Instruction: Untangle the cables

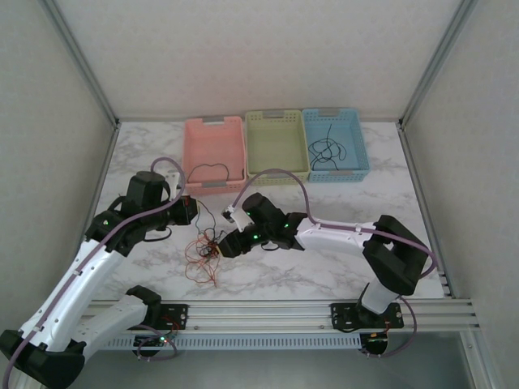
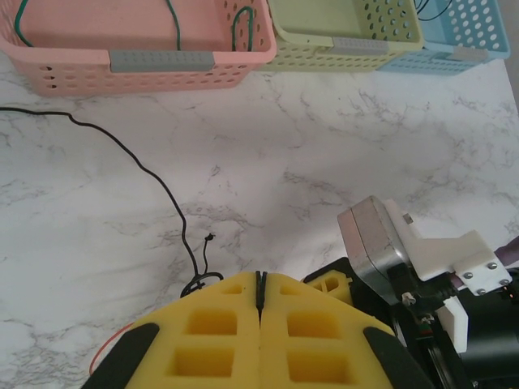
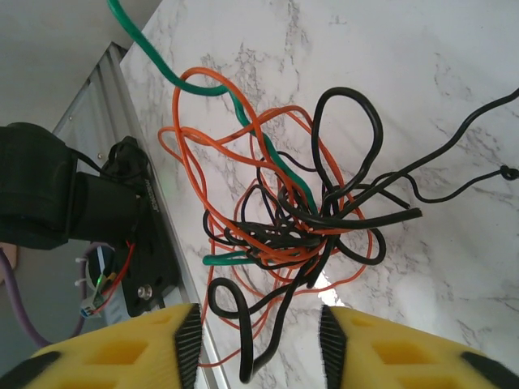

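Thin curly cables [image 3: 300,219] on veined marble tabletop [image 3: 405,65]

Robotics laboratory test cell — a marble-pattern tabletop [image 1: 340,267] enclosed by white panel walls [image 1: 243,57] in aluminium framing [image 1: 79,63], with an extruded mounting rail [image 1: 268,312] at 6 o'clock and a pink basket [image 1: 215,144], green basket [image 1: 276,144] and blue basket [image 1: 327,112] at 12 o'clock.
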Controlling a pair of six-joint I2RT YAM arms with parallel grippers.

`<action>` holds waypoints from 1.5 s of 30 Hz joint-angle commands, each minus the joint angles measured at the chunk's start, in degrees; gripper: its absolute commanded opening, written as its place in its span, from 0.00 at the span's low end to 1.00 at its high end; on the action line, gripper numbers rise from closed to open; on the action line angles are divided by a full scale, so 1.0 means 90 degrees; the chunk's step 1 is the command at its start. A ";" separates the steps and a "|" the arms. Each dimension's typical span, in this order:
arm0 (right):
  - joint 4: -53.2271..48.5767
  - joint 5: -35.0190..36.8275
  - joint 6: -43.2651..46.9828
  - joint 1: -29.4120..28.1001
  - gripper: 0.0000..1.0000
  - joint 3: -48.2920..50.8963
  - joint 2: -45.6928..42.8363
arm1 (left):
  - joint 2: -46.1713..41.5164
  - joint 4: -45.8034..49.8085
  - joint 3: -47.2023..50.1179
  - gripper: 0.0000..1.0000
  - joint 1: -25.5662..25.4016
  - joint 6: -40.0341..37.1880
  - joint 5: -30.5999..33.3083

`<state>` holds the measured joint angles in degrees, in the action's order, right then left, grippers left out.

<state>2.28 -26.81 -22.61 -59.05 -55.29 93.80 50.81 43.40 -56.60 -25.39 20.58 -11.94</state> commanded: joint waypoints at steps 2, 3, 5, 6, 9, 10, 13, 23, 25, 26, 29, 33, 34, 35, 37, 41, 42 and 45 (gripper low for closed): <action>0.0098 -0.0002 0.0043 -0.0043 0.29 -0.0195 0.0054 | 0.0029 0.0101 -0.0205 0.00 0.0038 -0.0148 0.0017; 0.0105 0.0027 0.0041 -0.0044 0.21 -0.0188 0.0033 | 0.0030 0.0101 -0.0205 0.00 0.0038 -0.0150 0.0023; 0.0064 0.0140 0.0050 -0.0045 0.10 -0.0190 -0.0042 | 0.0029 0.0115 -0.0229 0.00 0.0038 -0.0155 0.0068; -0.0017 0.0270 0.0087 -0.0048 0.04 -0.0176 -0.0110 | 0.0014 0.0165 -0.0249 0.00 0.0038 -0.0147 0.0206; -0.0484 0.0793 0.0283 -0.0014 0.00 -0.0209 -0.0253 | -0.0035 0.0429 -0.0358 0.00 0.0043 -0.0143 0.0972; -0.0620 0.0930 0.0297 0.0060 0.00 -0.0174 -0.0306 | -0.0081 0.0503 -0.0404 0.00 0.0047 -0.0156 0.1182; -0.0648 0.1005 0.0137 0.0447 0.00 0.0176 -0.0606 | -0.0259 0.0672 -0.0528 0.00 0.0047 -0.0194 0.1596; -0.1400 0.1477 -0.0343 0.2458 0.00 0.1528 -0.2093 | -0.0766 0.1832 -0.1391 0.00 0.0057 -0.0589 0.3911; -0.1615 0.1594 -0.0371 0.2846 0.00 0.1726 -0.2368 | -0.0874 0.1984 -0.1595 0.00 0.0057 -0.0667 0.4225; -0.1719 0.1686 -0.0394 0.2995 0.00 0.1793 -0.2468 | -0.0931 0.2038 -0.1670 0.00 0.0057 -0.0698 0.4327; -0.2018 0.1857 -0.0499 0.3507 0.00 0.1957 -0.2716 | -0.1075 0.2193 -0.1905 0.00 0.0062 -0.0771 0.4671; -0.2308 0.2056 -0.0543 0.3947 0.00 0.2078 -0.2913 | -0.1223 0.2205 -0.2046 0.00 0.0057 -0.0845 0.4728; -0.2334 0.2056 -0.0548 0.3995 0.00 0.2090 -0.2966 | -0.1232 0.2175 -0.2037 0.00 0.0057 -0.0856 0.4636; -0.2334 0.1999 -0.0530 0.4014 0.00 0.2100 -0.3043 | -0.1255 0.2126 -0.1992 0.00 0.0061 -0.0869 0.4472; -0.2310 0.1817 -0.0486 0.4019 0.00 0.2077 -0.3175 | -0.1275 0.2003 -0.1849 0.00 0.0060 -0.0861 0.4091; -0.2574 0.1660 -0.0486 0.4019 0.00 0.1714 -0.3479 | -0.1236 0.1730 -0.1442 0.00 0.0057 -0.0881 0.3427; -0.2698 0.1719 -0.0472 0.4022 0.00 0.1567 -0.3542 | -0.1212 0.1693 -0.1358 0.00 0.0057 -0.0866 0.3331; -0.3012 0.1914 -0.0384 0.4032 0.00 0.1067 -0.3636 | -0.1206 0.1544 -0.1132 0.00 0.0057 -0.0869 0.3124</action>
<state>-21.76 -10.44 -26.57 -23.11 -40.58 62.74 39.99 59.66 -68.10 -25.32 13.65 20.08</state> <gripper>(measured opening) 0.047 0.047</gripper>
